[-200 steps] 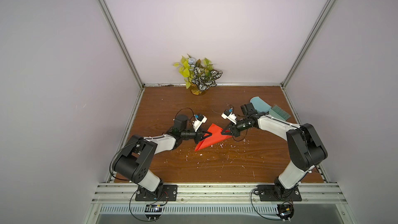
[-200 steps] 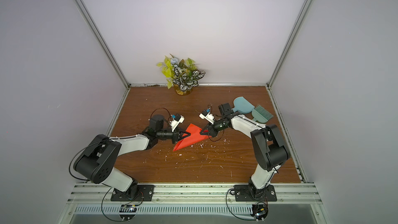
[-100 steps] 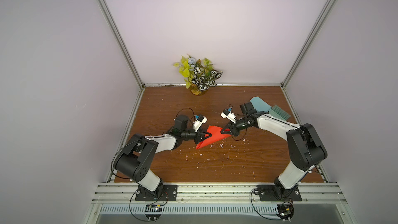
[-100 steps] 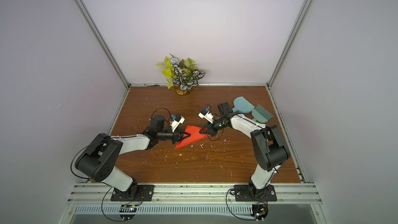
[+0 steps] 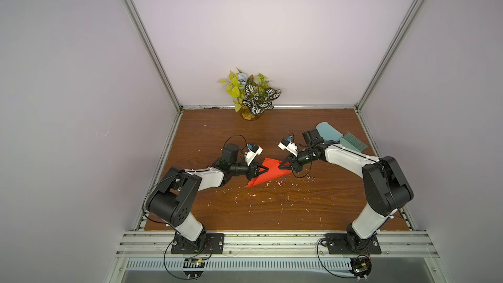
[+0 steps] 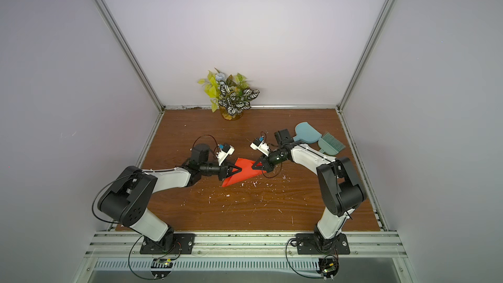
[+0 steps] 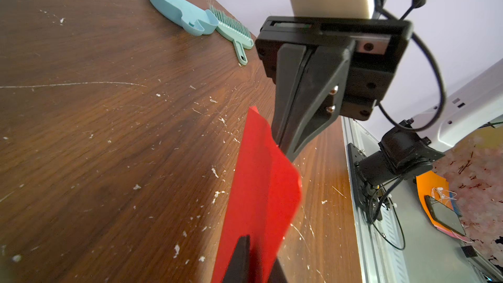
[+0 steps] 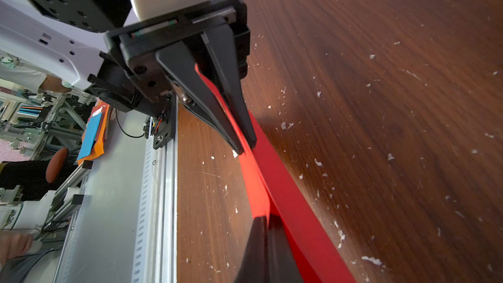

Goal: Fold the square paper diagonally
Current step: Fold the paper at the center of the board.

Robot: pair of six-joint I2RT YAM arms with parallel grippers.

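Looking at mid-table: the square paper [image 5: 268, 178] is folded over into a rough triangle held above the wooden table [image 5: 272, 213], between the two arms. Its lower layer and the upper flap are both lifted off the table. The right gripper [image 5: 281, 167] has its jaws together, clamped on the flap edge nearest it. The left gripper [image 5: 266, 170] has the opposite edge between its fingers [image 8: 227, 77]. A thin slit shows there, so I can't tell if it actually pinches. White scraps [image 5: 275, 185] litter the wood below the paper. A light blue dustpan [image 5: 328, 133] and teal brush [image 5: 353, 144] sit side by side near the right arm, well apart from the paper. A potted plant [image 5: 251, 99] stands at the back wall.
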